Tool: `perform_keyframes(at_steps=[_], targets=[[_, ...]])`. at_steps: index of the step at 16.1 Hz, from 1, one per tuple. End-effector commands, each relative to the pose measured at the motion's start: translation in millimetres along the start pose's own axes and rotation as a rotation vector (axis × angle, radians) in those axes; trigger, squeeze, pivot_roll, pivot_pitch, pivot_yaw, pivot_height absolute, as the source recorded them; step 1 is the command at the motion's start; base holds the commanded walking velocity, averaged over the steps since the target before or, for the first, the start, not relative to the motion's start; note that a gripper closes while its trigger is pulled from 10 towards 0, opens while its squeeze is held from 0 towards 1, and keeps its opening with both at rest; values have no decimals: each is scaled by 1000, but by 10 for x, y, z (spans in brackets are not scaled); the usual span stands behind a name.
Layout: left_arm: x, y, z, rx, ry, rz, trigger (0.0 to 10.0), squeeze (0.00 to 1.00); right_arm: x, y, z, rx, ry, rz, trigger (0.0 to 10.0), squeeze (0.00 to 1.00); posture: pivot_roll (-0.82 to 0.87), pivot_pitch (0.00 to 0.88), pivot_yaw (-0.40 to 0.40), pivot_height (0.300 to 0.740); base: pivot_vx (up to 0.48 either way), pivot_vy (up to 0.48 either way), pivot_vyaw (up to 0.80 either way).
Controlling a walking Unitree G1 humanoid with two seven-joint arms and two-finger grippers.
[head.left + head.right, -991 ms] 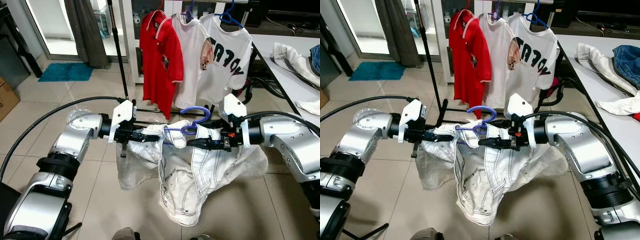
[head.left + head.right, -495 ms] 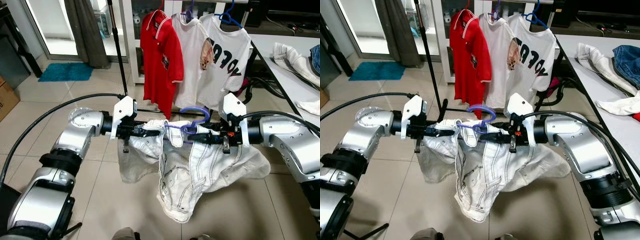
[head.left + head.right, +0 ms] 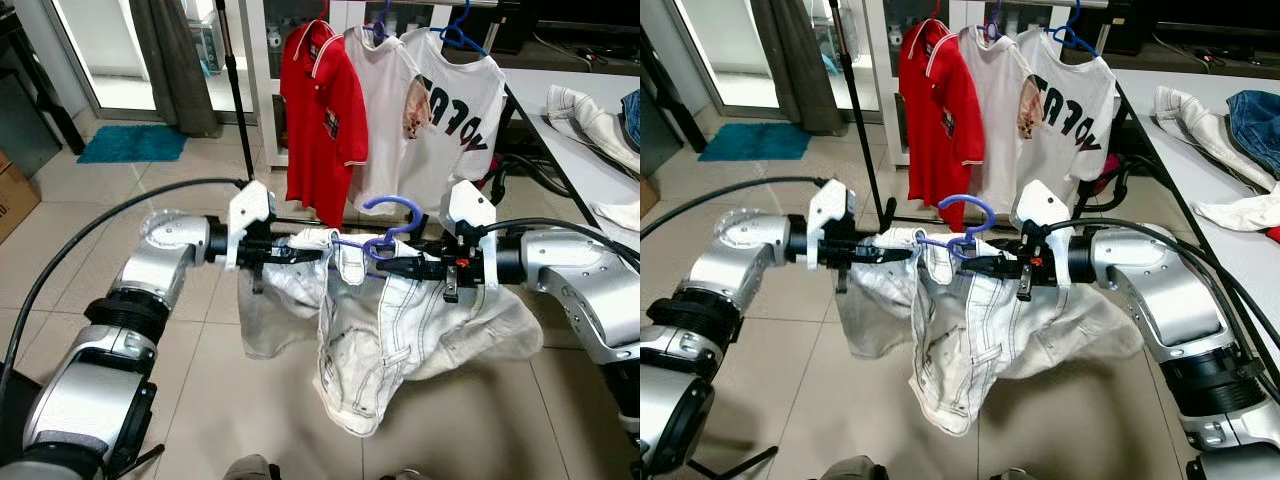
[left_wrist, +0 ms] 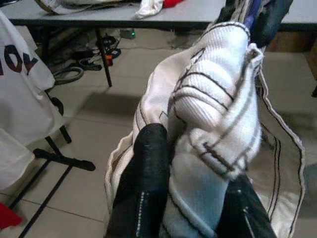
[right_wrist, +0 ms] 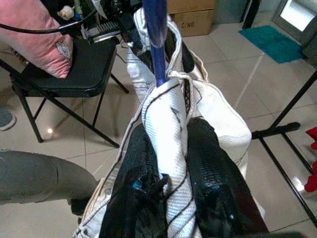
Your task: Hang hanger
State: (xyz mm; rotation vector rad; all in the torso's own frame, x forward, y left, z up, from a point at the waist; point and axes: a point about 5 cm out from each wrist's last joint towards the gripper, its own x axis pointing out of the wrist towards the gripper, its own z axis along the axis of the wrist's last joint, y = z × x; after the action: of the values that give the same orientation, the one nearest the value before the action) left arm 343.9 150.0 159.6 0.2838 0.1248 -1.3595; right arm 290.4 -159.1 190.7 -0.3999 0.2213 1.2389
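A blue hanger carrying a pair of white jeans is held out between the two arms in front of the robot, its hook standing upright above the waistband; the jeans sag below it, one leg hanging toward the tiled floor; the left gripper pinches one end of the waistband, its black fingers closed narrow on the folded white cloth, as the left wrist view shows; the right gripper grips the other end close to the hanger's hook, its fingers clamped on either side of a fold of jeans with the blue bar running out ahead of them; the two grippers are near each other at about the same height; just behind them stands a clothes rack with a red polo shirt, a white shirt and a white printed T-shirt hanging side by side on hangers; to the right a white table bears loose clothes; a teal mat lies on the floor at the far left
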Motion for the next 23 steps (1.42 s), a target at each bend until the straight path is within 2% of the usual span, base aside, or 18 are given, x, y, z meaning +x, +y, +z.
perform_keyframes(at_steps=[1, 5, 13, 15, 16, 17, 18, 19, 21, 22, 23], targets=[[-111, 127, 256, 47, -121, 67, 10000, 1000, 6, 58, -57, 16, 24, 29, 0, 0, -43, 0, 14, 740, 0, 0, 0], [-188, 57, 248, 14, -127, -35, 10000, 1000, -92, 74, -169, 30, 72, -3, 0, 0, -43, 0, 10, 740, 0, 0, 0], [-291, 58, 235, 26, -92, -31, 10000, 1000, -142, 46, -250, 44, 113, -48, 0, 0, -34, 0, 5, 740, 0, 0, 0], [-282, 102, 276, 49, -127, 35, 10000, 1000, -146, 36, -271, 51, 125, -62, 0, 0, -34, 0, 5, 740, 0, 0, 0], [-279, 166, 319, 63, -159, 129, 10000, 1000, -150, 28, -286, 56, 137, -81, 0, 0, -36, 0, 8, 740, 0, 0, 0], [-275, 229, 339, 37, -163, 214, 10000, 1000, -151, -19, -311, 68, 153, -147, 0, 0, -39, 0, 9, 740, 0, 0, 0], [-263, 236, 345, 30, -165, 238, 10000, 1000, -149, -50, -327, 85, 157, -194, 0, 0, -40, 0, 12, 740, 0, 0, 0], [-194, 230, 312, 11, -149, 341, 10000, 1000, -112, -117, -375, 158, 143, -337, 0, 0, -40, 0, 10, 740, 0, 0, 0], [-117, 167, 259, 10, -151, 384, 10000, 1000, -60, -120, -400, 211, 124, -412, 0, 0, -38, 0, 7, 740, 0, 0, 0], [-69, 145, 230, 5, -170, 439, 10000, 1000, -19, -115, -411, 243, 109, -448, 0, 0, -37, 0, 7, 740, 0, 0, 0], [-2, 95, 221, -6, -239, 482, 10000, 1000, 58, -84, -410, 265, 92, -468, 0, 0, -35, 0, 5, 740, 0, 0, 0]])
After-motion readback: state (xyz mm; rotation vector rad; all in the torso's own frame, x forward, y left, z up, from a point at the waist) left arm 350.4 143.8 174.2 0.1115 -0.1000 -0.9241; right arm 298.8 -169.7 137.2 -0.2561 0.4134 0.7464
